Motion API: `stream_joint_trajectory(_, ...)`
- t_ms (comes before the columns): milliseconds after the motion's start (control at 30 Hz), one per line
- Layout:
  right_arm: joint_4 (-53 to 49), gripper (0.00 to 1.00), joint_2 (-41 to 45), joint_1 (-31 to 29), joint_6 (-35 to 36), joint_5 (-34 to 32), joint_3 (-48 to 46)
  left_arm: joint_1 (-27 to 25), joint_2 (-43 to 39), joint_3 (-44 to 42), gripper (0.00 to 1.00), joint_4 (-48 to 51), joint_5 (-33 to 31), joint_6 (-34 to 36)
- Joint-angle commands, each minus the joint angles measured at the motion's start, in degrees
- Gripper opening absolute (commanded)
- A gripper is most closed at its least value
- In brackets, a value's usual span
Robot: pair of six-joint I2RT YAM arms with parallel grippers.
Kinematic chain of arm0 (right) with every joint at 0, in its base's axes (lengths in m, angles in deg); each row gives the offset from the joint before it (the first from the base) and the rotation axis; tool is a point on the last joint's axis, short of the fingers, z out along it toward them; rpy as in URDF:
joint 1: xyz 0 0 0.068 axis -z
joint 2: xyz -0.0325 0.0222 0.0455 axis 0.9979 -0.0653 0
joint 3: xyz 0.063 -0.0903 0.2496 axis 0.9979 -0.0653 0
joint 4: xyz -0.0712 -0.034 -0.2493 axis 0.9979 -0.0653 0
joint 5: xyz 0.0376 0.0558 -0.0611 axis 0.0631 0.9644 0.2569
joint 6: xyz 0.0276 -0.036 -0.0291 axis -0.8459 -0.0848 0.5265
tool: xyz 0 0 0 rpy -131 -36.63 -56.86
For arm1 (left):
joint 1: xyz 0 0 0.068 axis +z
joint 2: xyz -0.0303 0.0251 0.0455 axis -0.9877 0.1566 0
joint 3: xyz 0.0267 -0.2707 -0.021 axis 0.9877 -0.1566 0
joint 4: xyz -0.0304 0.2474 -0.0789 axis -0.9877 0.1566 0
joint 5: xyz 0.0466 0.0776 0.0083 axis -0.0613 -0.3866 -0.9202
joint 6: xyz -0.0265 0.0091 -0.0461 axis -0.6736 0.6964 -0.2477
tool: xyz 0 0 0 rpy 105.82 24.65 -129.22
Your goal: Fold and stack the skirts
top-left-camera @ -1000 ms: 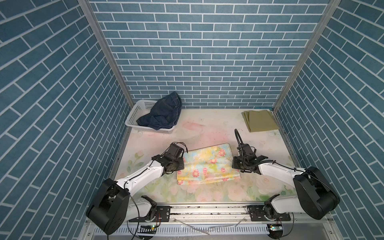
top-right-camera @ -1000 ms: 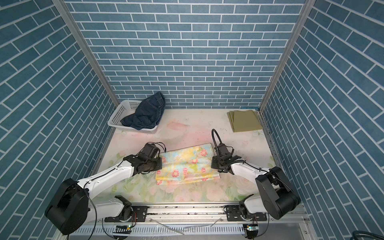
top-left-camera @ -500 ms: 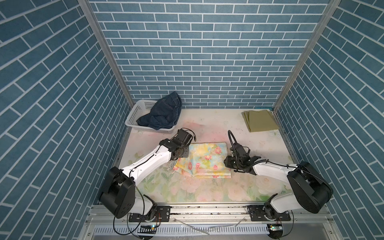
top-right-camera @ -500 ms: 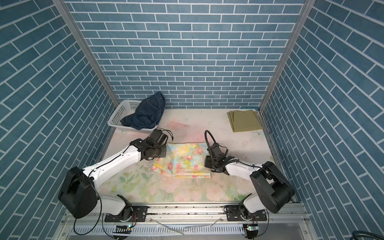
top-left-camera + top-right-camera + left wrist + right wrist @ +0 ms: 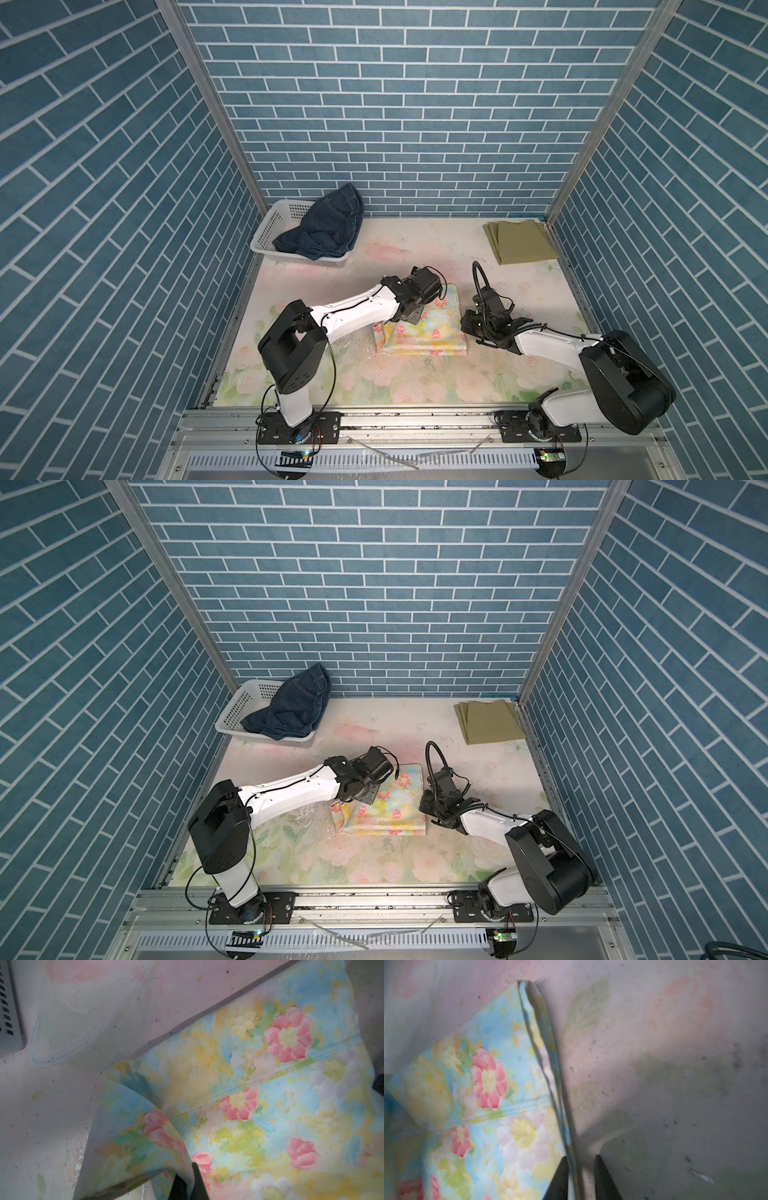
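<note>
While the olive skirt (image 5: pixel 521 241) lies folded at upper right and the denim skirt (image 5: pixel 328 226) sits heaped in the basket (image 5: pixel 266 232) at upper left, the floral skirt (image 5: pixel 428 332) lies part-folded mid-frame. The left gripper (image 5: pixel 187 1172) pinches its lifted corner, and the right gripper (image 5: pixel 580 1157) seems parted astride its edge.

I'm looking at a white perforated basket (image 5: pixel 266 232) (image 5: pixel 235 708) sitting in the far left corner of the table (image 5: pixel 415 249) (image 5: pixel 395 721), close against the left wall. A corner of the basket is also showing in the left wrist view (image 5: pixel 9 1012). The table top is wearing a faded print of pink flowers and green leaves, and dark specks (image 5: pixel 665 1125) are dotting it. Blue brick-patterned walls (image 5: pixel 395 104) are closing in three sides, with bare metal posts (image 5: pixel 203 95) running up the two back corners. A metal rail (image 5: pixel 415 419) is running along the near edge, with a slotted white strip (image 5: pixel 415 459) lying just in front of it.
</note>
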Motion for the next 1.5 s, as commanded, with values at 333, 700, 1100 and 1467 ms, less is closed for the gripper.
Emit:
stream_joint_trajectory(333, 21.44, 0.0, -9.15, -1.12, -6.29, 7.14, -3.85, -1.03, -2.35, 1.97, 0.0, -6.03, 8.8, -4.87)
stream_joint_trajectory(700, 19.85, 0.0, -3.84, -1.88, -6.74, 2.84, -7.51, -0.28, -6.4, 3.22, 0.0, -5.01, 8.5, -5.65)
stream_joint_trajectory(1100, 1.81, 0.54, 19.71, -1.53, -1.46, -4.44, -10.2, 5.66, -18.52, -2.55, 0.0, 3.47, 0.65, -1.96)
stream_joint_trajectory(1467, 4.73, 0.55, 19.13, -1.45, -3.44, -1.39, -10.91, 6.77, -13.47, 6.83, 0.0, 9.72, 1.87, 6.92)
